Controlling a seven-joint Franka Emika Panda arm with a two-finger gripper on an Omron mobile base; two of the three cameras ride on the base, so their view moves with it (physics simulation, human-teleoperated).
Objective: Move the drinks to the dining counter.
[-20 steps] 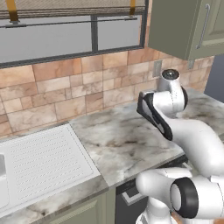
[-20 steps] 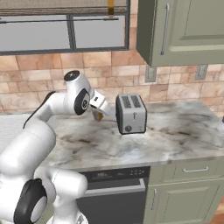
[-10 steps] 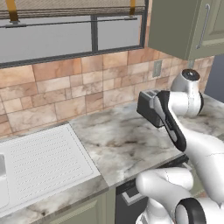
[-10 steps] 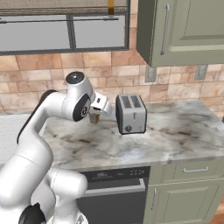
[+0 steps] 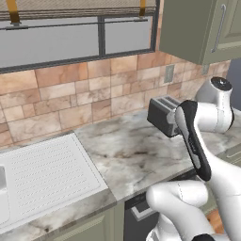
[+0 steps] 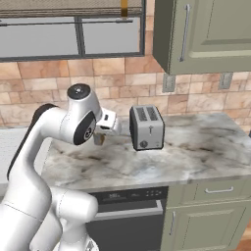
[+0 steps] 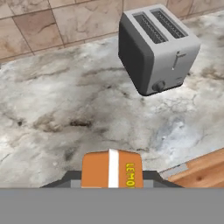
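A small orange can (image 7: 111, 168) with a white stripe and yellow lettering sits between my dark fingertips (image 7: 65, 180) at the bottom of the hand view. My gripper (image 7: 112, 181) is shut on it and holds it a little above the marble worktop (image 7: 65, 109). From the right base view the gripper (image 6: 101, 136) hangs just left of the toaster, with the can (image 6: 99, 140) showing orange-tan beneath the hand. The dining counter is out of view.
A silver two-slot toaster (image 6: 146, 127) stands on the worktop close to the right of my hand, near the brick backsplash. A white sink drainboard (image 5: 47, 174) lies to the left. Green wall cabinets (image 6: 206, 34) hang above. Wood floor (image 7: 201, 168) shows past the counter's front edge.
My arm's upper links have swung to the right in the left base view, uncovering the toaster there. The hand with the can has moved toward the counter's front edge, and the grip is unchanged.
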